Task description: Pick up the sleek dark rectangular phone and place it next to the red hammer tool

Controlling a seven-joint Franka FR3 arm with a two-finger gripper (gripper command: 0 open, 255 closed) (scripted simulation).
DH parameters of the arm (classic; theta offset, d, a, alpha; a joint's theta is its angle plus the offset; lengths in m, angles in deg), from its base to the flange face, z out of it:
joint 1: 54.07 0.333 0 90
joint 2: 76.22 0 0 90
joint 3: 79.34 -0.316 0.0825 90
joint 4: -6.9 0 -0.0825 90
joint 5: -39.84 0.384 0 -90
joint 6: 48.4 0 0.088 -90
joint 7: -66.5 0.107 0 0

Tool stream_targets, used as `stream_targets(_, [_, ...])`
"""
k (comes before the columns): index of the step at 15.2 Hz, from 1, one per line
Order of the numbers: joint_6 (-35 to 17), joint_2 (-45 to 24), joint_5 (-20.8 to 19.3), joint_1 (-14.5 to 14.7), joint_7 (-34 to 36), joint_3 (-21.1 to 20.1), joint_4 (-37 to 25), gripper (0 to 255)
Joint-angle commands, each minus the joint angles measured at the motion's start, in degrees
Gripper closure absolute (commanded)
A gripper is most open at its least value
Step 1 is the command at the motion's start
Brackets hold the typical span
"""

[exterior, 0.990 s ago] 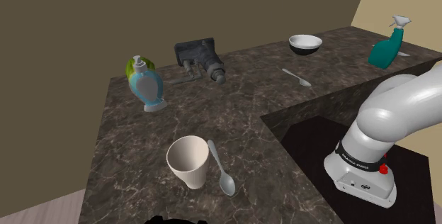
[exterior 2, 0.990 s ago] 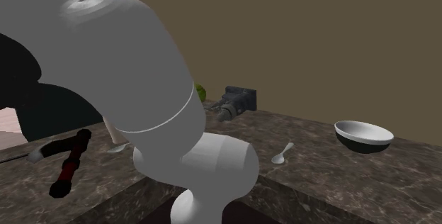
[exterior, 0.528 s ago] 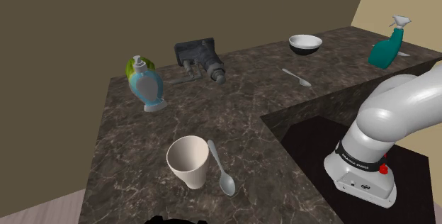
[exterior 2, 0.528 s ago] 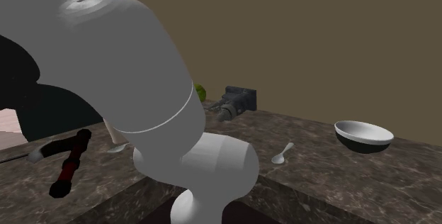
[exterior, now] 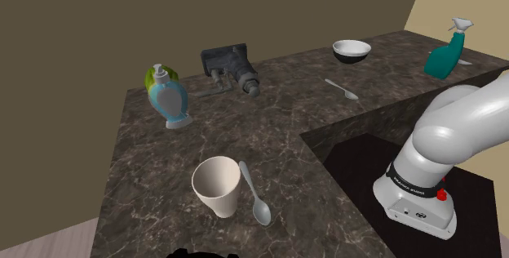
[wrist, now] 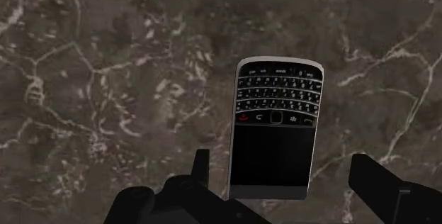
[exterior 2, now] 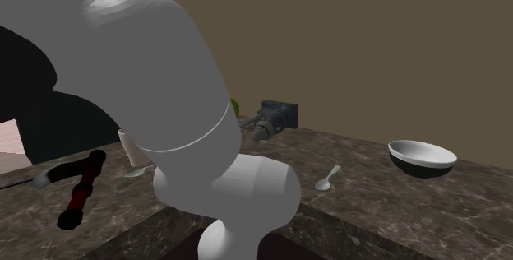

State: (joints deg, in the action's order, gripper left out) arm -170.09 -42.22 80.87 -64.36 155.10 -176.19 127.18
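The phone (wrist: 276, 127) is a dark rectangular handset with a small keypad and a silver rim. It lies flat on the dark marbled counter (wrist: 106, 81). My gripper (wrist: 282, 162) hovers over its screen end, open. One black finger (wrist: 201, 167) stands just off one long edge of the phone and the other stands well clear of the opposite edge; neither touches it. The red and black hammer (exterior 2: 80, 186) lies on the counter at the second exterior view's left.
A cream cup (exterior: 216, 184) and a spoon (exterior: 254, 195) stand near the counter's front. A soap bottle (exterior: 169, 95), a dark grey device (exterior: 230, 67), a bowl (exterior: 351, 50), a second spoon (exterior: 343, 89) and a teal spray bottle (exterior: 446, 52) lie farther back.
In the second exterior view my arm has shifted slightly up and right, uncovering a bit of the cream cup. The objects on the counter have not moved.
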Motion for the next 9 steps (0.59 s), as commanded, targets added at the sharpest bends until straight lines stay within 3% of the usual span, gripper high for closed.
stream_targets(1, [2.35, -0.84, -1.86, 1.93, 0.91, 3.09, -1.13, 0])
stream_targets(2, [3.49, -1.18, -2.66, 3.02, 1.35, 4.65, -1.64, 0])
stream_targets(9, [3.51, -1.14, -2.62, 3.02, 1.33, 4.66, -1.65, 0])
